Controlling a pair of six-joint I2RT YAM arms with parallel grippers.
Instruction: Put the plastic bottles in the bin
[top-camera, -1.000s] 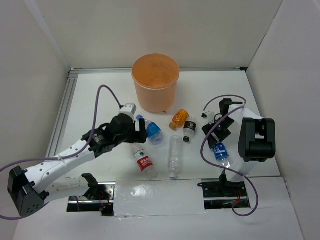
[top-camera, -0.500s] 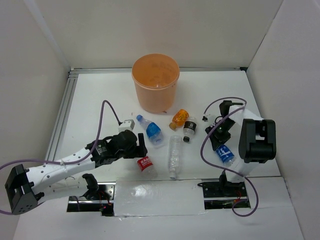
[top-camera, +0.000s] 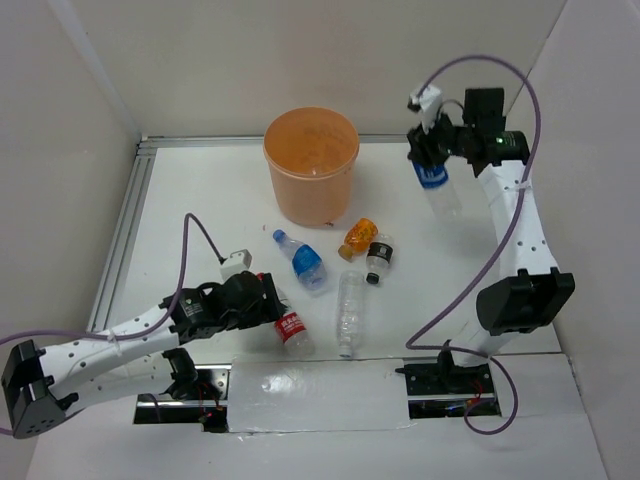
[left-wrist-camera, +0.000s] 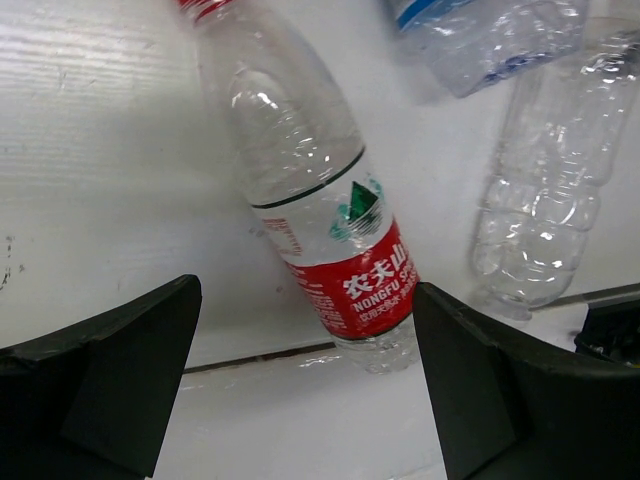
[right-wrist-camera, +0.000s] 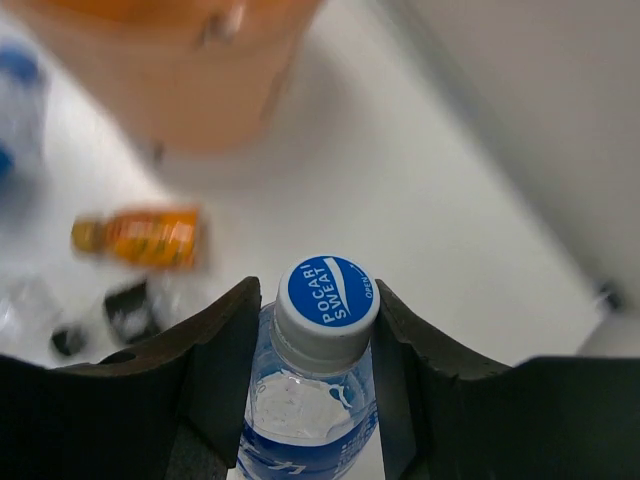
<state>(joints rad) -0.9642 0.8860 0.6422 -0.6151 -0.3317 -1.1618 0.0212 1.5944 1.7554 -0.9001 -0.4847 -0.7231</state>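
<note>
Right gripper, lifted since a second ago to right of the bin, pinches blue-labelled bottle, best carried above the bin's mouth before release; left gripper spread at red-label bottle.

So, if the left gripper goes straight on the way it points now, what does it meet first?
The red-label bottle. It lies straight ahead of the left gripper, framed by its open fingers. It looks near, but the depth is unclear.
</note>
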